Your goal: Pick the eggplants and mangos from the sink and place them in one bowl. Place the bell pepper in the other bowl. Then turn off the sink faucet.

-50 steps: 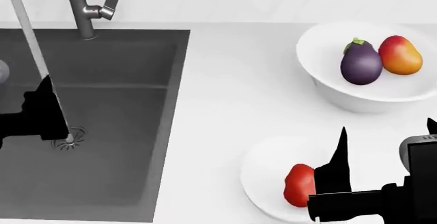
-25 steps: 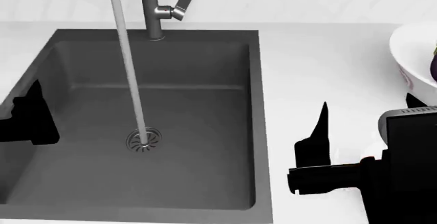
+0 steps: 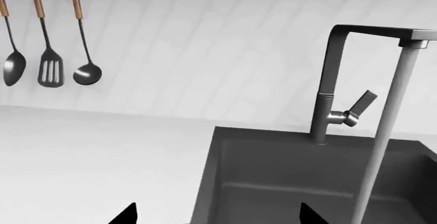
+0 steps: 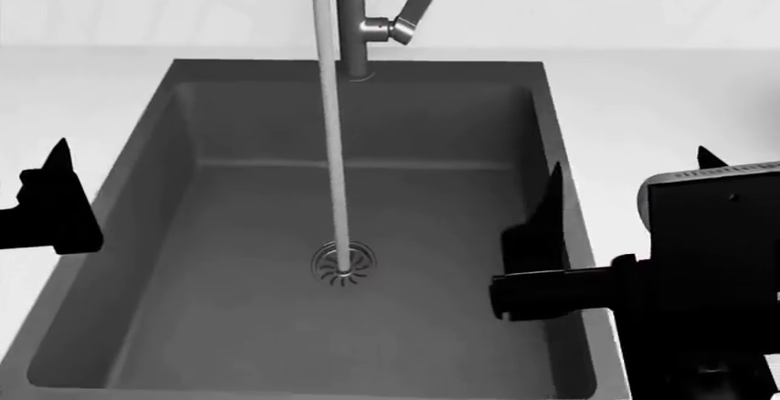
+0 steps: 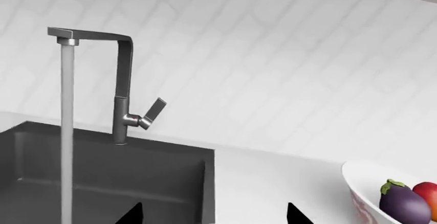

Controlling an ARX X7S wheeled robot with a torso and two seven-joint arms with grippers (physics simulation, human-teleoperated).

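No brand, label or readable writing is seen on any surface. The sink [image 4: 159, 236] is shown as a deep rectangular dark grey basin set in the white tabletop [image 4: 658, 99], with a round slotted metal drain [image 4: 345, 264] in its floor. The sink faucet [image 4: 353, 16] stands at the far rim of the basin: a tall grey metal tap with an angular square spout [image 5: 89, 34] and a flat side lever [image 4: 421, 0] tilted upward. A straight stream of water [image 4: 332, 144] is seen falling from the spout onto the drain, so the tap is running. No produce is seen in the basin.

In the right wrist view, a white bowl [image 5: 358, 193] is seen on the tabletop well to the side of the sink, holding the glossy purple eggplant [image 5: 404, 206] with its green cap, and touching it a red fruit, the mango [image 5: 427, 192], cut by the frame edge.

The left gripper [image 4: 49, 213] is held over the sink's left rim and the right gripper [image 4: 627, 194] over its right rim. The jaws of both are spread wide apart and nothing is held.

Three utensils [image 3: 48, 55] hang on the tiled wall.
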